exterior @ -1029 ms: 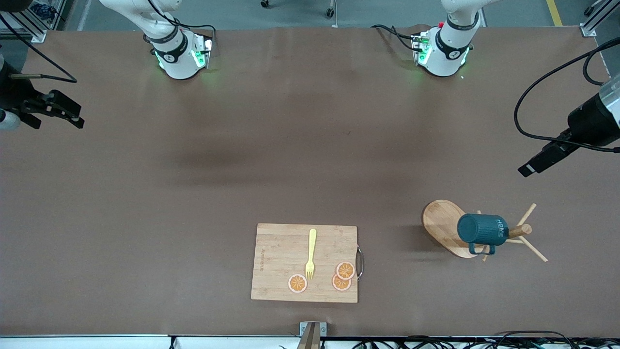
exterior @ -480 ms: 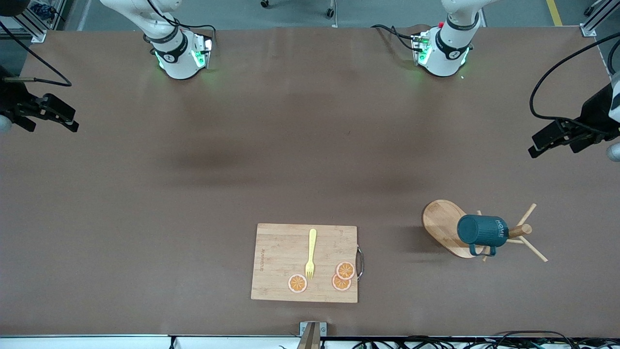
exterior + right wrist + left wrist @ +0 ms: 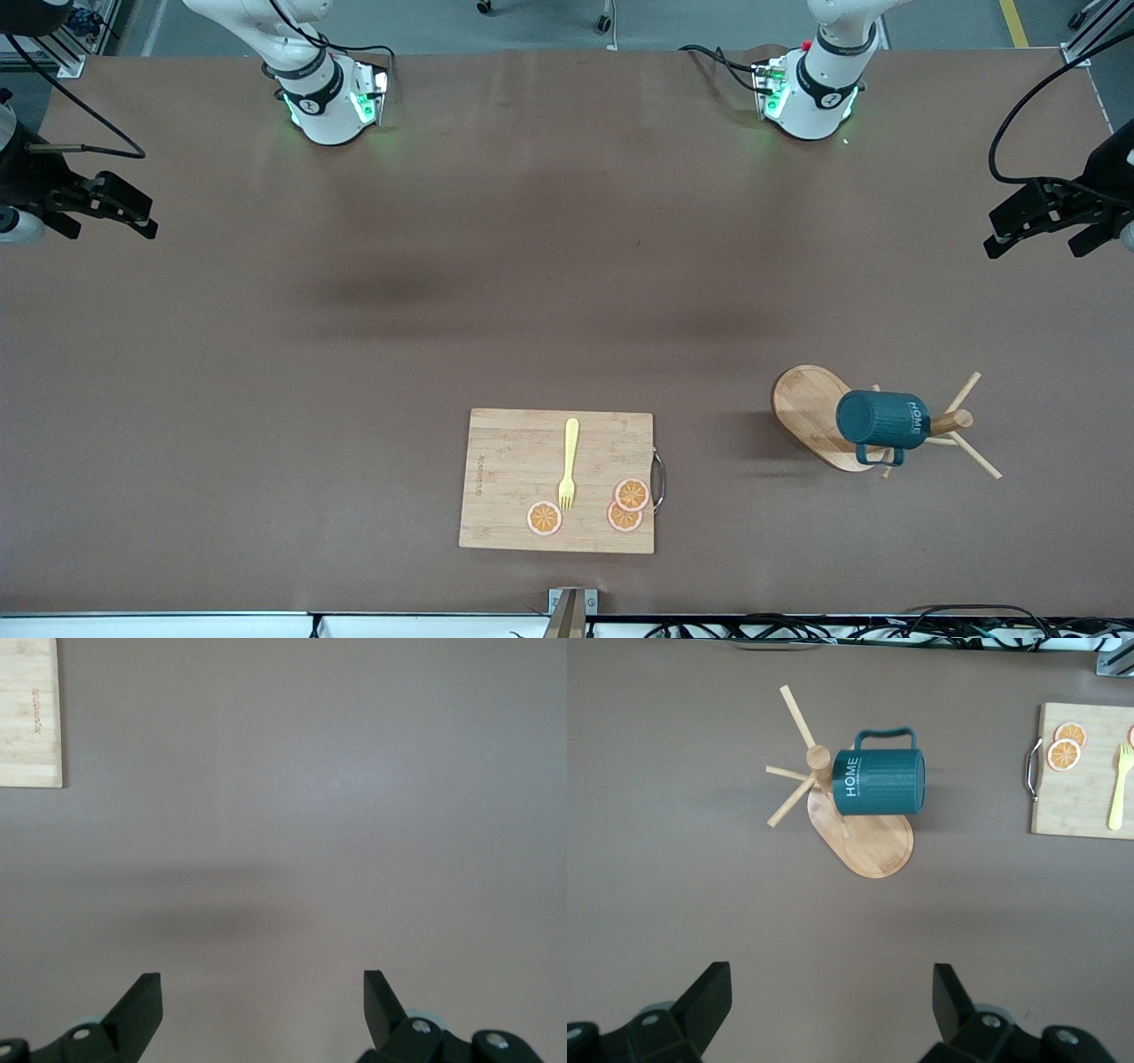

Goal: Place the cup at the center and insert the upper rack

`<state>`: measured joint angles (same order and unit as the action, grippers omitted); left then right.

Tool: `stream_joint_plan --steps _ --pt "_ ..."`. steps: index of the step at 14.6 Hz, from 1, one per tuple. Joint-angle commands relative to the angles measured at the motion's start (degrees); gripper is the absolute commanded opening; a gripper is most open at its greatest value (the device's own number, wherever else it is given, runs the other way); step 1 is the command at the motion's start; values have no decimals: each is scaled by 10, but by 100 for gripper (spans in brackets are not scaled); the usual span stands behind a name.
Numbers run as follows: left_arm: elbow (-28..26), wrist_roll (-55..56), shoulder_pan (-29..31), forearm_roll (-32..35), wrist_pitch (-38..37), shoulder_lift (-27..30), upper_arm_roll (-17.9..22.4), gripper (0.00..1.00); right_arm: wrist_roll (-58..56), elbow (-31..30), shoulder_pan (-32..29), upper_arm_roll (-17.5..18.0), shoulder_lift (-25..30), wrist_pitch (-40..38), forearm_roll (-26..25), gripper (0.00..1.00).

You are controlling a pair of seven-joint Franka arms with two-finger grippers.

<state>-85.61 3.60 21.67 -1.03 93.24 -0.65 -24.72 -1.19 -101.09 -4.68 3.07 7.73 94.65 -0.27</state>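
Cup (image 3: 882, 419): dark teal, hangs on its side on a peg of the wooden rack (image 3: 819, 416), toward the left arm's end of the tabletop (image 3: 532, 266), not at centre.
Left gripper (image 3: 1045, 229): jaws wide apart, holds nothing, over tabletop edge; its wrist camera looks at the cup.
Right gripper (image 3: 96, 208): jaws spread, nothing held, waits at its own end.
Cutting board (image 3: 557, 481): fork, orange slices; nearest the front camera.

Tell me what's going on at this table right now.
Neither arm holds anything. The left hand hangs open at its end of the table, the right hand open at the other. The dark teal cup hangs on a peg of the wooden cup rack, beside the cutting board with fork and orange slices.
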Motion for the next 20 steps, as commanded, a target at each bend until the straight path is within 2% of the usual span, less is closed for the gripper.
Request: stream_joint_plan --steps 1,4,6,7,12,20 --pt "-9 -13 -41 1 -6 14 38 100 -5 -35 -5 4 35 7 -4 100" --pt "-8 -13 -148 1 -6 13 138 100 -3 5 -5 2 24 4 -3 100" --pt "-9 -12 -225 1 -6 13 213 100 -2 8 -2 4 23 1 -3 100" --pt "-8 -12 -243 0 -6 13 232 100 -2 8 -4 4 22 -3 -3 100" --pt "-7 -12 -234 0 -5 13 224 100 -1 10 -7 3 23 -29 -4 100" --pt "-5 -11 -218 -12 -1 14 212 100 0 12 -8 1 12 11 -11 100"
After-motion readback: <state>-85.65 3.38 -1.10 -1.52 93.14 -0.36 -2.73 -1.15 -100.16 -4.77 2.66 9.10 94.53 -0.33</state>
